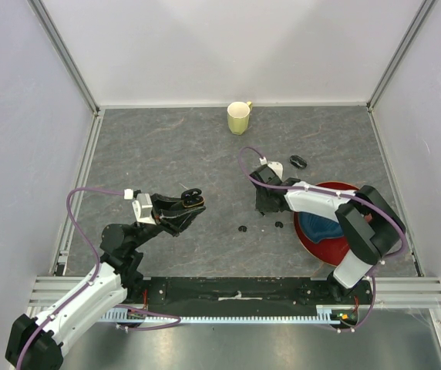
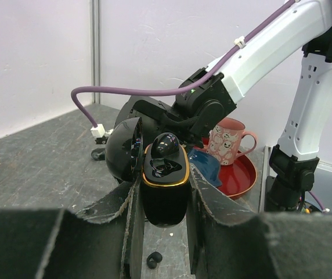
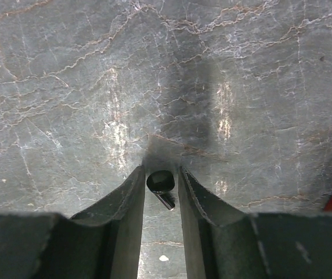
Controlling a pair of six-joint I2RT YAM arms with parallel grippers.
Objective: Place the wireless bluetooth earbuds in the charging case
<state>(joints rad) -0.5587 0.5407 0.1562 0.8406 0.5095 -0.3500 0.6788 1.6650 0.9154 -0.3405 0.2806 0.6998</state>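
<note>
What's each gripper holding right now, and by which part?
Left gripper clamps the open charging case by its lower half. Right gripper straddles an earbud on the table; grip cannot be told.

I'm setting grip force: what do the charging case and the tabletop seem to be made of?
The charging case looks like glossy black hard plastic, given its sharp reflections, with a thin gold-coloured rim. The tabletop looks like grey veined stone or stone-print laminate, with soft glare patches; which, I cannot tell.

Open glossy case (image 2: 165, 189) aloft; earbuds (image 1: 244, 229) scattered
</note>
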